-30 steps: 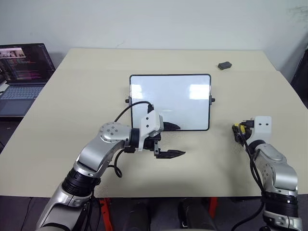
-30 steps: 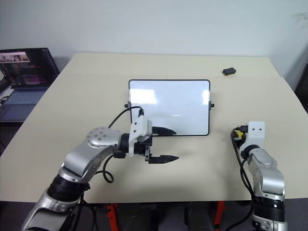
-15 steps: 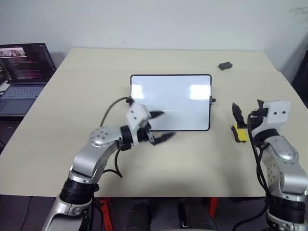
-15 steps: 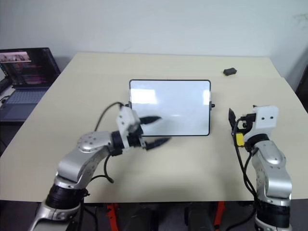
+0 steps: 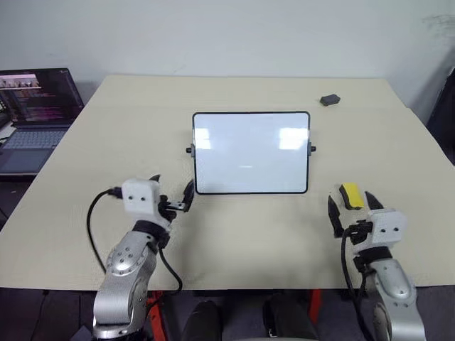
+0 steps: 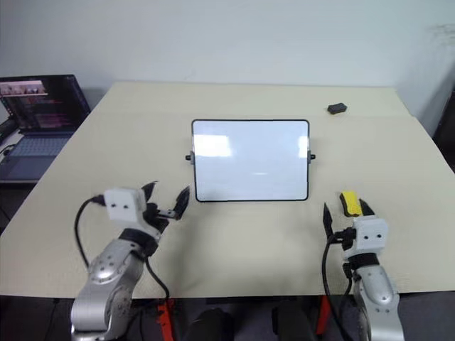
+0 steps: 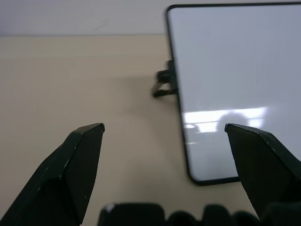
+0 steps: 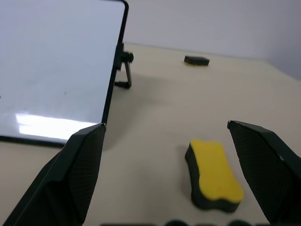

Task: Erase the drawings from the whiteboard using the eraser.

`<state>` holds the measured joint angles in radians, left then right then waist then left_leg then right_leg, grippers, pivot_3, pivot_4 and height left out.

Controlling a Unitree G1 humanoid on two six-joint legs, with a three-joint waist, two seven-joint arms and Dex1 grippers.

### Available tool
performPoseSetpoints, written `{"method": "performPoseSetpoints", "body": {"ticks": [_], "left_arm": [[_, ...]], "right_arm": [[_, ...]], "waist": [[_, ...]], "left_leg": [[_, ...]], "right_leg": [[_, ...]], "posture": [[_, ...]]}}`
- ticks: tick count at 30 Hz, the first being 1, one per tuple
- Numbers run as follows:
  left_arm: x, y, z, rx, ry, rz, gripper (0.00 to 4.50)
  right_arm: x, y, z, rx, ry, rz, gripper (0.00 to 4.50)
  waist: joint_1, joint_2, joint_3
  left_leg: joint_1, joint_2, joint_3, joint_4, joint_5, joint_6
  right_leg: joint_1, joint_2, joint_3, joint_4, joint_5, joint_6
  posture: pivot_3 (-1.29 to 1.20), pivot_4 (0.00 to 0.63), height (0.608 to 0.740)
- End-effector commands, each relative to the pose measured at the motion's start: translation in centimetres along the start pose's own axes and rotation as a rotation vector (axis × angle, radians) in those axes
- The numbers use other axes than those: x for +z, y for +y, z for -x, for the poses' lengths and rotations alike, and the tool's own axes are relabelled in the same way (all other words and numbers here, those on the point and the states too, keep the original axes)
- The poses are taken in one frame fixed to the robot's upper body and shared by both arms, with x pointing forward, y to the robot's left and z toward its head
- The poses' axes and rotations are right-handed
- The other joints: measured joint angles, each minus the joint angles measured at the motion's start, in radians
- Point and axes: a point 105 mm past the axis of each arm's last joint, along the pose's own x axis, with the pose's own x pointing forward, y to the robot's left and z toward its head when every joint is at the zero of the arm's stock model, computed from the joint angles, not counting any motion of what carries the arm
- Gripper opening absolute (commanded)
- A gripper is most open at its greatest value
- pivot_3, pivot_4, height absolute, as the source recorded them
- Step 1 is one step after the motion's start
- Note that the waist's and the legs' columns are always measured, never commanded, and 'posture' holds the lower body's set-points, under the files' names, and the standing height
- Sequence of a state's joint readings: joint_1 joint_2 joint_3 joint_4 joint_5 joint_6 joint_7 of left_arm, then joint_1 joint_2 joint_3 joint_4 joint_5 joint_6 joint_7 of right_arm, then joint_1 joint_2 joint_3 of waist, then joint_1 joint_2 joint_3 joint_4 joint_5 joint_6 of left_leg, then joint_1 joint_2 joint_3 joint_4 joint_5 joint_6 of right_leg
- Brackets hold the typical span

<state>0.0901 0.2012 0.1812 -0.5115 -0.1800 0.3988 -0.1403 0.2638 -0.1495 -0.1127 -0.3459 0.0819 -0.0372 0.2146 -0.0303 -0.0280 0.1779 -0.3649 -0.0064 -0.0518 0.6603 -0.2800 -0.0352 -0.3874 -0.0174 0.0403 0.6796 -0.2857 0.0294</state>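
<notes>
Between the wide right pincer [image 8: 164, 174] fingers, the eraser [image 8: 214, 173] lies free; drawings unreadable.

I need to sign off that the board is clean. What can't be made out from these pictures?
- Whiteboard, eye views: glare patches hide parts of its face; a faint mark at centre is too small to read.
- Whiteboard, both wrist views: cut off by the edge.
- Eraser: black underside faces the table.
- Laptop: cut off at the edge.
</notes>
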Motion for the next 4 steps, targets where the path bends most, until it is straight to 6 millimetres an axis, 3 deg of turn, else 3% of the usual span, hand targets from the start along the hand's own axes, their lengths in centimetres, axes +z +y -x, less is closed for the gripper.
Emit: {"method": "performPoseSetpoints", "body": {"ticks": [1,4], "left_arm": [[0.13,1.00,0.45,0.055,-0.021,-0.040,4.50],[0.00,1.01,-0.18,0.040,-0.029,-0.008,4.50]], "right_arm": [[0.35,0.76,0.77,0.069,-0.014,-0.009,4.47],[-0.54,0.54,1.14,0.099,0.027,0.002,4.47]], "waist": [[0.002,0.000,0.000],[0.008,0.000,0.000]], "left_leg": [[0.000,0.000,0.000,0.000,0.000,0.000],[-0.001,-0.001,0.000,0.001,0.000,0.000]], "right_leg": [[0.000,0.000,0.000,0.000,0.000,0.000],[0.001,0.000,0.000,-0.001,0.000,0.001]], "posture": [[0.00,0.150,0.740],[0.00,0.150,0.740]]}}
